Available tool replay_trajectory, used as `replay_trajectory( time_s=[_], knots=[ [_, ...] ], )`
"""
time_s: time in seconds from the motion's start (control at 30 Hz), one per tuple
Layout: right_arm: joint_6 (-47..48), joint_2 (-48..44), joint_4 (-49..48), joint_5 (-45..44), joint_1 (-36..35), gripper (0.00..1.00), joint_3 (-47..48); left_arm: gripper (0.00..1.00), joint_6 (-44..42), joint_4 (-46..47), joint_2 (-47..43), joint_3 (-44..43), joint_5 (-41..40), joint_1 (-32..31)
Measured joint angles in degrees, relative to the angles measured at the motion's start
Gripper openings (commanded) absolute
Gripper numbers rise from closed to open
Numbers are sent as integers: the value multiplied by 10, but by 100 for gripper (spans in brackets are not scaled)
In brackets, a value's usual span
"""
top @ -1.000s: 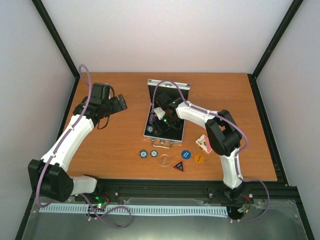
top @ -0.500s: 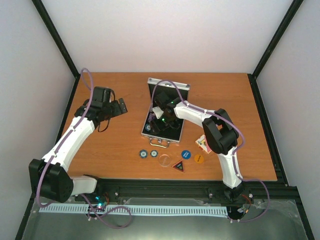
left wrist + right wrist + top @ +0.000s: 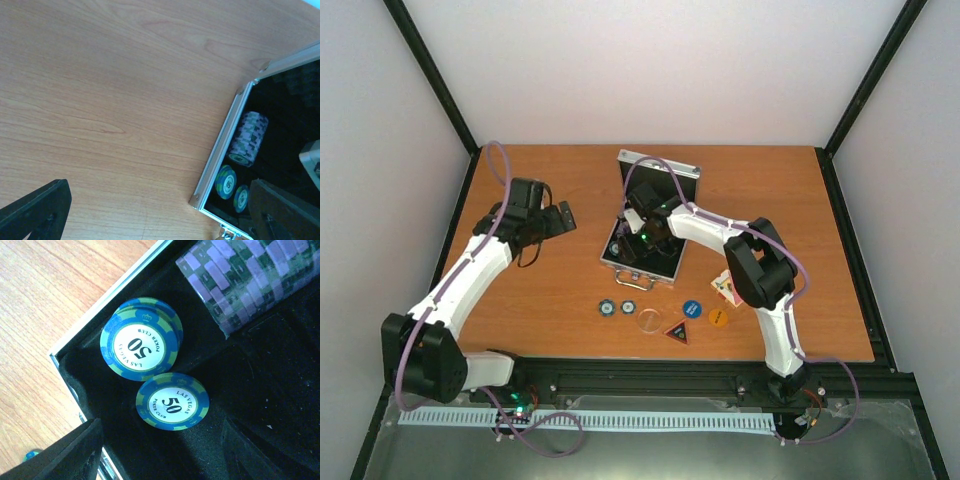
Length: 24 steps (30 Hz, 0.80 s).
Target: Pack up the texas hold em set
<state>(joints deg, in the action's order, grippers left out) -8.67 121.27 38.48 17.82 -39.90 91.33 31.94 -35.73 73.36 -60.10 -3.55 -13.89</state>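
Nearest us, the two arm bases sit on a black rail [image 3: 650, 375] along the near edge of the tabletop [image 3: 800, 200]. Just beyond, a loose row lies on the orange-brown wood: two blue chips [image 3: 607, 307] side by side, a clear round disc [image 3: 648, 320], a dark triangular button [image 3: 677, 331], a blue round button [image 3: 692, 309] and an orange round button [image 3: 718, 317]. Their markings are too small for us to read. The card deck [image 3: 725, 287] lies just right of the row, close against the right arm's elbow. Behind the row the silver case [image 3: 223, 142] lies open in the middle of the wood, and the right arm reaches across it, hiding much of the inside from above. The right hand [image 3: 162, 440] hangs low inside, its fingers [image 3: 75, 450] spread apart and clear of everything. Ahead of them, near the case's corner, three blue-and-green chips [image 3: 141, 345] lie flat on the black lining [image 3: 280, 390], two of them stacked. Each face we can see reads "LAS VEGAS POKER CLUB" around a "50". Farther in, a purple chip stack [image 3: 240, 285] lies on its side, and we can read nothing on it. Left of the case, well apart from it, the left hand [image 3: 159, 192] hovers spread wide over bare wood. The lid [image 3: 660, 168] stands up at the case's far side. Beyond are pale walls and black frame posts [image 3: 430, 70].
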Motion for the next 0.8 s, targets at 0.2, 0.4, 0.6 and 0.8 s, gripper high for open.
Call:
replay_trajectory(
  time_s=[0.2, 0.4, 0.6, 0.8],
  knots=[
    [-5, -12, -26, -3, 0, 66, -25, 100, 6, 10, 14, 15, 4, 0],
    [-6, -46, -34, -28, 1, 66, -53, 100, 13, 19, 18, 23, 6, 0],
    [-9, -85, -41, -51, 1, 66, -53, 100, 15, 31, 28, 28, 15, 0],
    [-15, -75, -49, -91, 1, 66, -53, 100, 15, 39, 40, 27, 19, 0]
  ],
)
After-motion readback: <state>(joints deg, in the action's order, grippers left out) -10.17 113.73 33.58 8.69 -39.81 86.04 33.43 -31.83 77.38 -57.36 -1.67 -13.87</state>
